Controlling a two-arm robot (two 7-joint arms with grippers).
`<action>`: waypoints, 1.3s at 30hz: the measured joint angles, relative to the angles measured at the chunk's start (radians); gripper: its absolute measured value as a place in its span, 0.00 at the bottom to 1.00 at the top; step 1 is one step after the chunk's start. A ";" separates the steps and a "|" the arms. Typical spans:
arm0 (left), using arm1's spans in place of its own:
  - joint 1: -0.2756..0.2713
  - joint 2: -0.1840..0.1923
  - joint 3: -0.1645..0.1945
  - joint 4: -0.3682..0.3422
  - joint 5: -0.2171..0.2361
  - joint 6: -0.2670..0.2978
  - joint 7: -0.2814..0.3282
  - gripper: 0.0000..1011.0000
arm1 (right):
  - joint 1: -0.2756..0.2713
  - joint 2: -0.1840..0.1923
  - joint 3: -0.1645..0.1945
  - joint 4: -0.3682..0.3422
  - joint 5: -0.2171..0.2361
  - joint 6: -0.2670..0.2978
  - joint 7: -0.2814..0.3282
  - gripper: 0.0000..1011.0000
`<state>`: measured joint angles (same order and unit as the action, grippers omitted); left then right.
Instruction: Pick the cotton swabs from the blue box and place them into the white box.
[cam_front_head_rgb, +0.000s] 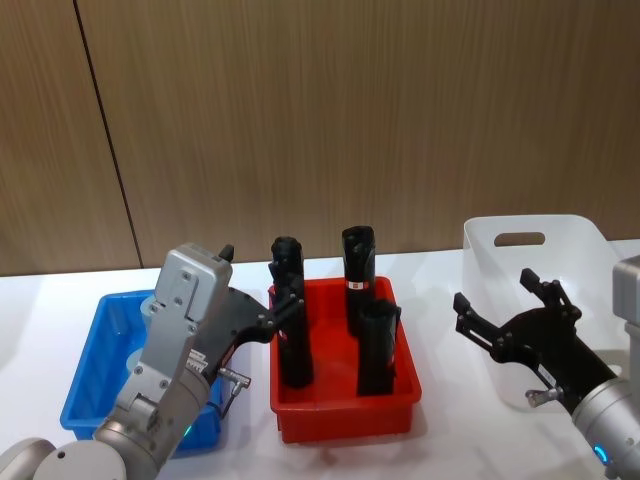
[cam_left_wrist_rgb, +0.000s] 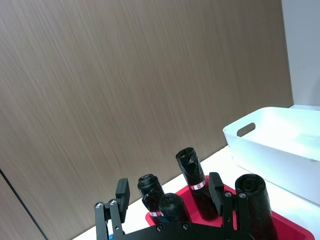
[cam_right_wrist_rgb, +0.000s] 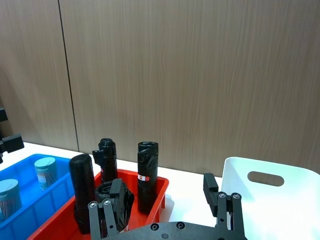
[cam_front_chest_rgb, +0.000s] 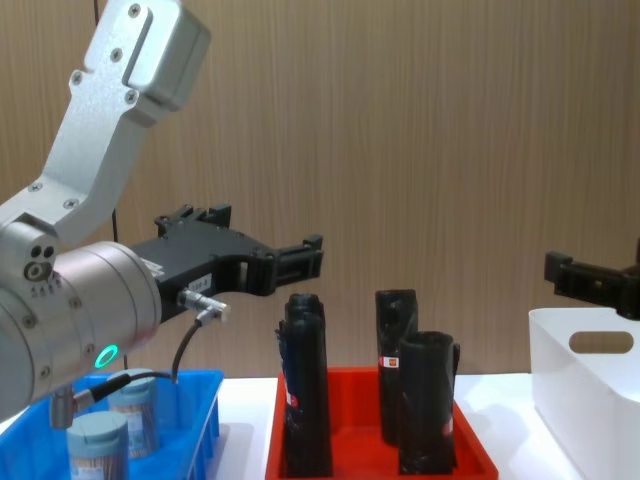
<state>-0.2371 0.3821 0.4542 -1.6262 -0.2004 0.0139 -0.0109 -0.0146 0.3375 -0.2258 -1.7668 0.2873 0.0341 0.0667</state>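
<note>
The blue box (cam_front_head_rgb: 88, 375) sits at the table's left, and cotton swabs stand inside it as tubs with grey-blue lids (cam_right_wrist_rgb: 45, 171) (cam_front_chest_rgb: 135, 405). A second tub (cam_right_wrist_rgb: 9, 198) (cam_front_chest_rgb: 98, 446) stands beside the first. My left gripper (cam_front_head_rgb: 265, 285) (cam_left_wrist_rgb: 169, 192) hangs open and empty, raised above the blue box's right side, near the red tray. The white box (cam_front_head_rgb: 540, 262) (cam_left_wrist_rgb: 272, 145) stands at the right. In front of it, my right gripper (cam_front_head_rgb: 495, 290) (cam_right_wrist_rgb: 163, 192) is held open in the air with nothing in it.
A red tray (cam_front_head_rgb: 345, 405) sits between the two boxes and holds several upright black rolls (cam_front_head_rgb: 357, 268) with red-white labels. They stand close to my left gripper's fingers (cam_front_chest_rgb: 300, 255). A wooden wall closes the back.
</note>
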 joint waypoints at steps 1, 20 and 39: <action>0.000 0.000 0.000 0.000 0.000 0.000 0.000 0.99 | 0.000 0.000 0.000 0.000 0.000 0.000 0.000 0.99; 0.000 0.000 0.000 0.000 0.000 0.000 0.000 0.99 | 0.000 0.000 0.000 0.000 0.000 0.000 0.000 0.99; 0.003 0.010 -0.013 -0.012 -0.005 0.019 0.013 0.99 | 0.000 0.000 0.000 0.000 0.000 0.000 0.000 0.99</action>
<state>-0.2337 0.3916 0.4417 -1.6386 -0.2054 0.0329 0.0024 -0.0146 0.3374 -0.2258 -1.7667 0.2873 0.0340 0.0668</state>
